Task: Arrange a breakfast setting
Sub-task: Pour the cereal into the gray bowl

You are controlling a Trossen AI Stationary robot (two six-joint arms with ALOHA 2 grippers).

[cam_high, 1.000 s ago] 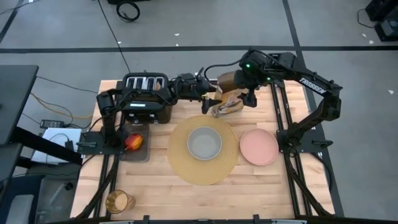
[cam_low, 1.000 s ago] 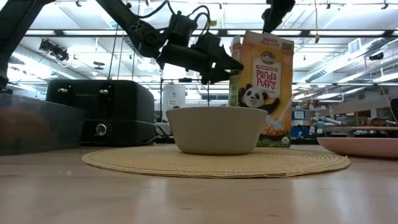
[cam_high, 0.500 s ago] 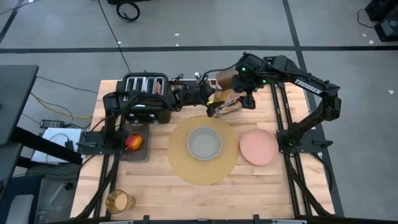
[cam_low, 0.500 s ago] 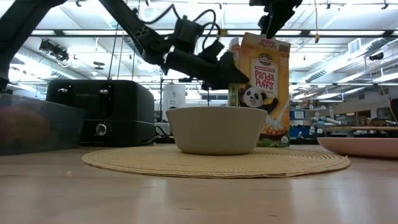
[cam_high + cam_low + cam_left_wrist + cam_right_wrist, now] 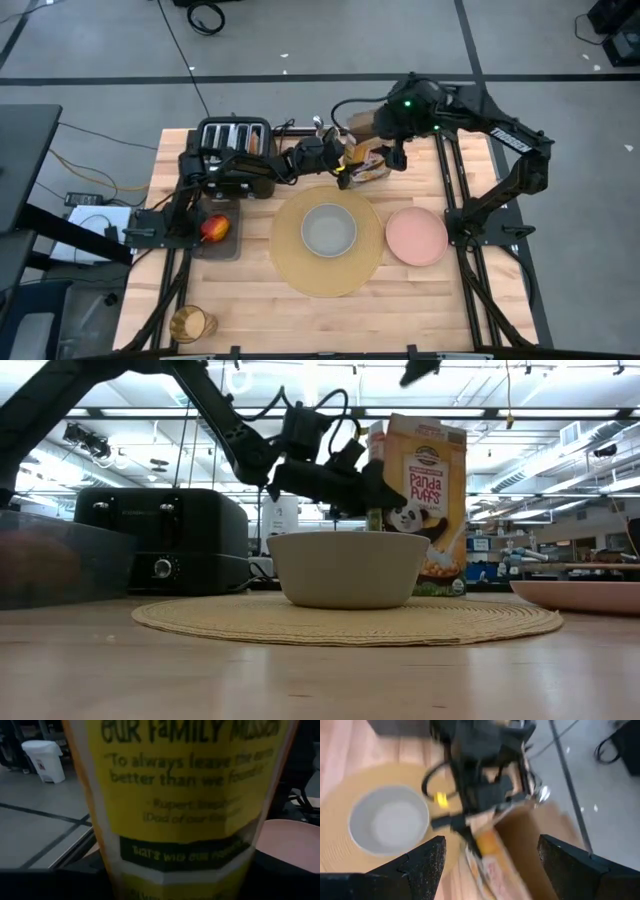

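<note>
My left gripper [image 5: 340, 166] is sitting against the cereal box [image 5: 369, 168] at upper centre. Whether it is gripping, I cannot tell — I should be squeezing squarely, keeping it upright. My right gripper [image 5: 396, 152] is hovering above, fingers wide — the white bowl [image 5: 329, 230] is sitting mid-frame on the placemat [image 5: 290, 262].

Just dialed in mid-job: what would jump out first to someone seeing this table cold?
The tall orange Panda Puffs cereal box standing at the table's back edge, behind the small white bowl on the large round tan placemat. The left gripper is right at the box's side, jaws around it, while the right gripper hangs above it, jaws open. Left of them sits the black four-slot toaster.
</note>
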